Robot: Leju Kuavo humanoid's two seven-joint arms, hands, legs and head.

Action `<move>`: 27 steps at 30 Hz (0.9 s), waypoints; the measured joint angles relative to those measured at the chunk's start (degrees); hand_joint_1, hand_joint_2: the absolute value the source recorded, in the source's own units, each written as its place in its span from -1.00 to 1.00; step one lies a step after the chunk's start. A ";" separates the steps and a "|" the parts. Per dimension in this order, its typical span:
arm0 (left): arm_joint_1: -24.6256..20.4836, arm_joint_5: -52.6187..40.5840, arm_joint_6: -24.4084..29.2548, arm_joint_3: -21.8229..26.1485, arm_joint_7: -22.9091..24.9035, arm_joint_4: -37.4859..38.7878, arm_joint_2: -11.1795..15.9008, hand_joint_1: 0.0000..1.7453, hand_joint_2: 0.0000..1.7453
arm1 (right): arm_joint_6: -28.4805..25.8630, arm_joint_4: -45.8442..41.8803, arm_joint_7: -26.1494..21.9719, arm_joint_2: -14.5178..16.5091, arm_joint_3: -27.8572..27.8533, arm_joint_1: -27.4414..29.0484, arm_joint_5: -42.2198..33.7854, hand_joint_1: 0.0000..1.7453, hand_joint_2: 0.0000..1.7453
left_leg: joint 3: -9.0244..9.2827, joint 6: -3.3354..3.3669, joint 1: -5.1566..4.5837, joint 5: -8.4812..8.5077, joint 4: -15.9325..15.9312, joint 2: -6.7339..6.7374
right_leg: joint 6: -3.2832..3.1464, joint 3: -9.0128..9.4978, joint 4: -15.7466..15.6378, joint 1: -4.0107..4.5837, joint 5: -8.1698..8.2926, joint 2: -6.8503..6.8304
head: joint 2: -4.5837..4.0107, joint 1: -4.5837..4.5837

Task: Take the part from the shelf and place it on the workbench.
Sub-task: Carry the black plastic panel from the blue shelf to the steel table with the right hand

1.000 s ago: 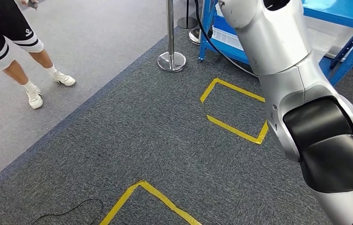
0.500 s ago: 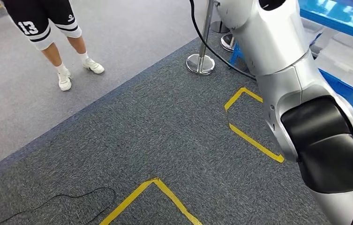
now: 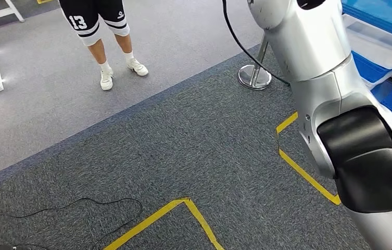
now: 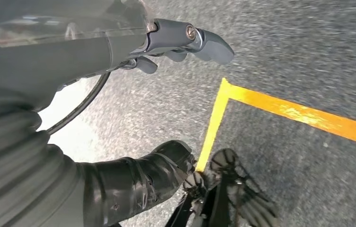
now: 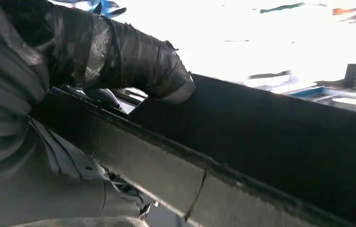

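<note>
The right hand (image 5: pixel 119 61) is gripping the part (image 5: pixel 261 146), a long dark flat piece, with its taped thumb pressing over the part's upper edge. The left hand (image 4: pixel 133 109) is hanging above the grey carpet (image 3: pixel 183 151) beside yellow floor tape (image 4: pixel 284 111), fingers spread and grasping nothing. A person in white shoes (image 3: pixel 108 78) is standing on the lighter floor beyond a chrome stanchion base (image 3: pixel 254 77).
</note>
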 joint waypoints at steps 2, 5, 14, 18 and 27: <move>0.03 -0.30 0.02 0.00 0.21 0.01 -0.04 -1.00 1.00 | -0.01 -0.04 -0.01 -0.06 -0.03 0.02 0.01 1.00 1.00 | 3.95 -0.02 -0.02 3.76 -7.75 1.72 | 0.40 0.66 0.06 -0.02 -0.62 -1.28 | 0.00 0.01; -0.06 -0.75 -0.11 0.00 0.50 0.02 -0.23 -1.00 1.00 | -0.02 -0.09 -0.01 -0.39 -0.07 -0.18 0.02 1.00 1.00 | 7.03 0.97 -0.83 5.25 -13.98 3.23 | 1.25 1.14 -0.04 0.39 -1.23 -2.77 | 0.00 0.03; -0.05 -1.68 -1.25 -0.07 1.23 0.03 -0.96 -1.00 1.00 | -0.16 -0.11 -0.02 -1.70 -0.13 0.36 0.04 1.00 1.00 | 7.56 3.86 -0.99 5.37 -14.84 -2.17 | 2.23 -7.70 16.38 0.12 -8.22 2.86 | 0.00 0.07; -0.05 -2.09 -2.00 -0.22 1.48 0.03 -0.97 -1.00 1.00 | -0.18 -0.10 -0.02 -1.98 -0.15 0.55 0.04 1.00 1.00 | 7.57 3.69 -1.11 4.95 -13.96 -4.73 | 1.62 -5.36 8.78 0.11 -1.75 3.61 | 0.00 0.07; 0.40 -2.19 -2.13 -0.33 1.73 0.07 -1.42 -1.00 1.00 | -0.30 -0.56 -0.01 -2.18 -0.44 0.01 0.12 1.00 1.00 | 2.13 0.90 -0.90 -0.26 -3.85 -1.28 | -0.10 -0.69 -0.25 0.06 0.97 1.98 | 0.00 0.02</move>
